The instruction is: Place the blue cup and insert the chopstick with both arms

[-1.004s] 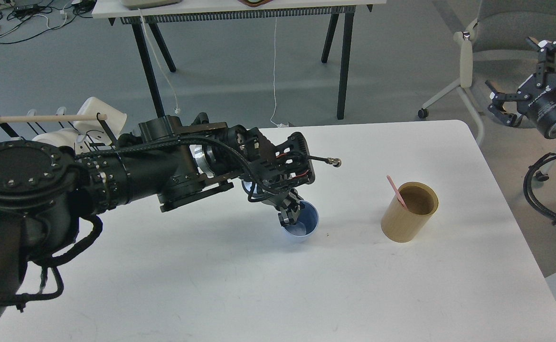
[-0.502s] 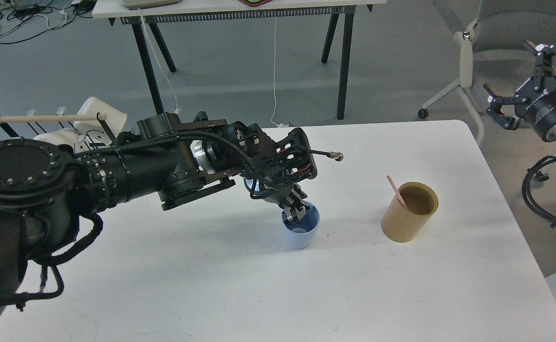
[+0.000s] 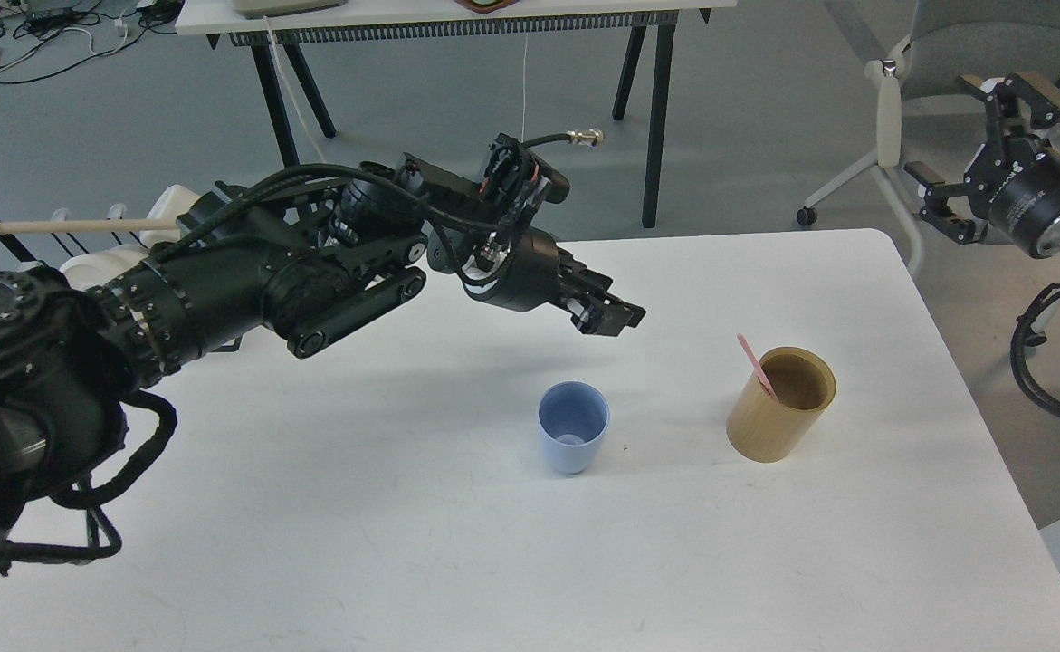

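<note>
Left gripper hangs above the white table, empty; whether its fingers are parted I cannot tell. Below it, apart, the blue cup stands upright. Near the cup, a wooden holder holds a pink chopstick. Right gripper, spread and empty, is off the table edge.

Grey floor spreads beyond my white table. Ahead, a black-legged desk trails a white cord. A grey chair sits right; cables tangle far left.
</note>
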Controlling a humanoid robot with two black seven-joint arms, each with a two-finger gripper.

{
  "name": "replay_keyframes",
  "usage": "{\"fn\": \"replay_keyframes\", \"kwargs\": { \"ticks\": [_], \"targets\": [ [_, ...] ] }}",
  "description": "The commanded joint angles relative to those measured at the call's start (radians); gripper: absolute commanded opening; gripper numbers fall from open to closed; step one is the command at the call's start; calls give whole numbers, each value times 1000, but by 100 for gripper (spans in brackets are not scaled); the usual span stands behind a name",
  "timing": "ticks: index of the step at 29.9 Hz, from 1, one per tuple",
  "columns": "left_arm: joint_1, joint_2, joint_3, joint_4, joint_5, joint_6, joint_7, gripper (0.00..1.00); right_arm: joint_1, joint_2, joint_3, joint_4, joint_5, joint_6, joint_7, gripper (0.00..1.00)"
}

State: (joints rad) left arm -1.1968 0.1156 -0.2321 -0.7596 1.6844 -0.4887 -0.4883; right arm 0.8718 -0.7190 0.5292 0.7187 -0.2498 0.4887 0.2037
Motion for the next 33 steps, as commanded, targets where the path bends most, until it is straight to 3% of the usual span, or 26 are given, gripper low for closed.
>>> {"fn": "replay_keyframes", "kwargs": {
  "ticks": [1,7,10,14,22,28,33],
  "targets": [
    [54,25,-96,-1,-127,0,0,75,55,-49,-43,63,-156,0,0,99],
    [138,87,-200,-9,-382,0,0,78,96,-144,-17,162,-385,0,0,99],
    [152,113,-202,-15,-468,0,0,79,108,-149,69,70,-288,0,6,99],
    [164,110,-202,-17,-486,0,0,79,86,-146,69,-65,8,0,-1,99],
    [164,111,-207,-18,-489,0,0,79,29,-138,71,-64,112,0,-4,99],
    [184,122,-251,-18,-610,0,0,80,-23,-155,55,82,63,0,2,99],
    [210,154,-273,-20,-770,0,0,84,-22,-235,69,257,-195,0,6,99]
  ]
}}
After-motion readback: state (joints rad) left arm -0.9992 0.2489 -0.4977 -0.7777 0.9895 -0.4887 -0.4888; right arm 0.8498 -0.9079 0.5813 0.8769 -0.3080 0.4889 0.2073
